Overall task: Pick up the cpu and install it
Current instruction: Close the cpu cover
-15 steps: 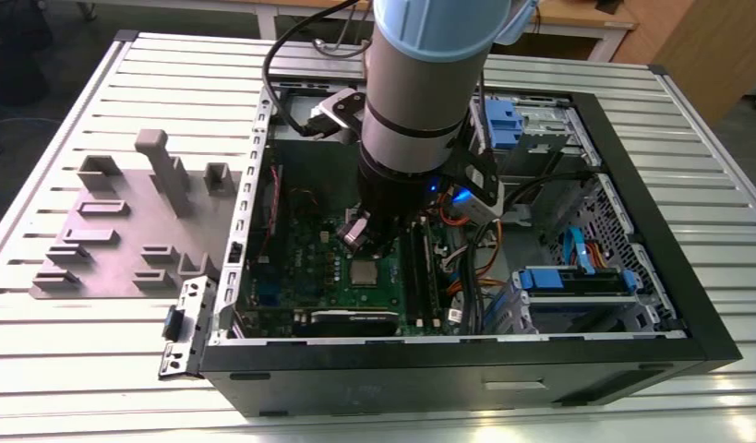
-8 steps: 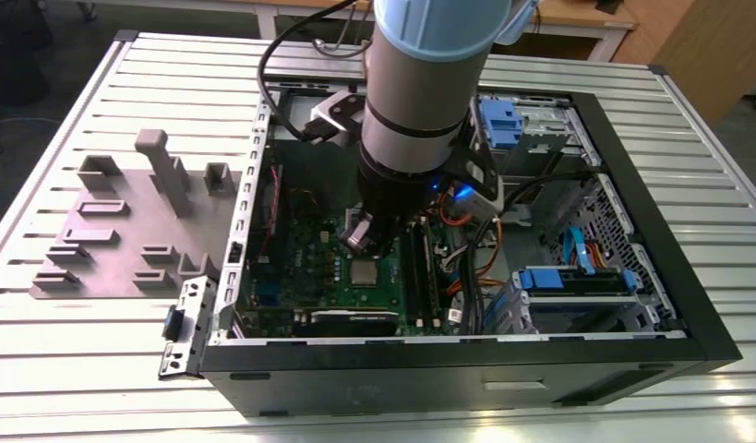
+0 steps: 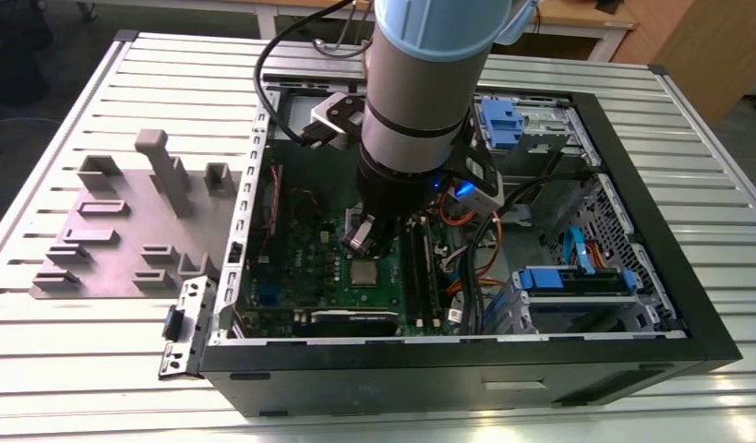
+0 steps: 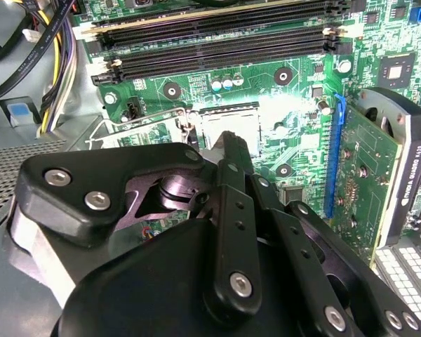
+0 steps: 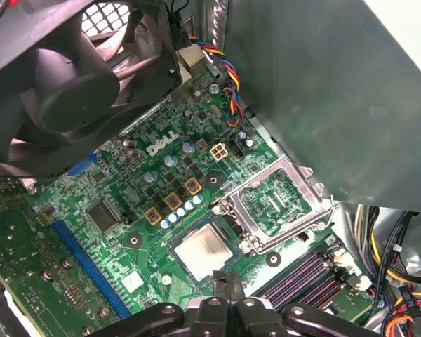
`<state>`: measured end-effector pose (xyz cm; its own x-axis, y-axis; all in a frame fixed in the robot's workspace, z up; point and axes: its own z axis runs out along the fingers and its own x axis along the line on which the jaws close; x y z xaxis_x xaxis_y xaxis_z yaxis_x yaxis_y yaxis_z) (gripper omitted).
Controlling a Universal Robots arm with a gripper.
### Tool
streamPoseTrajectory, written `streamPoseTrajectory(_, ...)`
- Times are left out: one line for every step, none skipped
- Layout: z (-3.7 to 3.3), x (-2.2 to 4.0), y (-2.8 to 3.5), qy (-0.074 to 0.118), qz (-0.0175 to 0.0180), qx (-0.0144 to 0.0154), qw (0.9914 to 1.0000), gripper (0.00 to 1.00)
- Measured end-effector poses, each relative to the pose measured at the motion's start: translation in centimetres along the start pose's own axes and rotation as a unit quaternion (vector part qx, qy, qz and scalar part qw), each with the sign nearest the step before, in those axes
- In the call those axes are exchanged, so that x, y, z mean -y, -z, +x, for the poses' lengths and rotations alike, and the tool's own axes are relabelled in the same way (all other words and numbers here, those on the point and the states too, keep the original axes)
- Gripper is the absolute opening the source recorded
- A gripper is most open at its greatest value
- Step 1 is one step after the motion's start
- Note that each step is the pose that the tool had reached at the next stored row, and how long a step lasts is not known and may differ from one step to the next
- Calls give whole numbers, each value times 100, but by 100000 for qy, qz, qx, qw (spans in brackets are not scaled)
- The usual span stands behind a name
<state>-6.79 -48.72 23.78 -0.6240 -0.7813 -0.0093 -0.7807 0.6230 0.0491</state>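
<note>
The cpu point(image 3: 364, 271) is a small silvery square lying flat in its socket on the green motherboard point(image 3: 306, 247), inside the open computer case. In the first wrist view the cpu point(image 5: 203, 251) has a darker smudge on its top, and the silver socket frame point(image 5: 277, 203) stands swung open beside it. My gripper point(image 3: 359, 242) hangs from the arm just above the cpu. Its black fingers are shut together with nothing between them in both wrist views, gripper point(image 5: 228, 282) and gripper point(image 4: 231, 144), with the tips close over the socket.
The case walls point(image 3: 248, 212) box in the arm. A black fan point(image 5: 63, 84), memory slots point(image 4: 217, 42), a graphics card point(image 4: 379, 168) and bundles of cables point(image 3: 476, 268) surround the socket. A grey plate with holder blocks point(image 3: 119, 231) lies outside the case at the exterior view's left.
</note>
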Motion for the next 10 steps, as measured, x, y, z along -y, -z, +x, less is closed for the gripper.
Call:
streamPoseTrajectory(0, 0, 0, 0, -1, 4, 100000, 11)
streamPoseTrajectory(0, 0, 0, -1, 2, 1, 100000, 11)
streamPoseTrajectory(0, 0, 0, 1, 0, 1, 100000, 11)
streamPoseTrajectory(0, 0, 0, 2, -2, 3, 100000, 11)
streamPoseTrajectory(0, 0, 0, 2, -1, 3, 100000, 11)
streamPoseTrajectory(0, 0, 0, 0, -1, 2, 100000, 11)
streamPoseTrajectory(0, 0, 0, 3, -1, 5, 100000, 11)
streamPoseTrajectory(0, 0, 0, 0, 0, 4, 100000, 11)
streamPoseTrajectory(0, 0, 0, 2, -3, 4, 100000, 11)
streamPoseTrajectory(0, 0, 0, 10, -1, 1, 100000, 11)
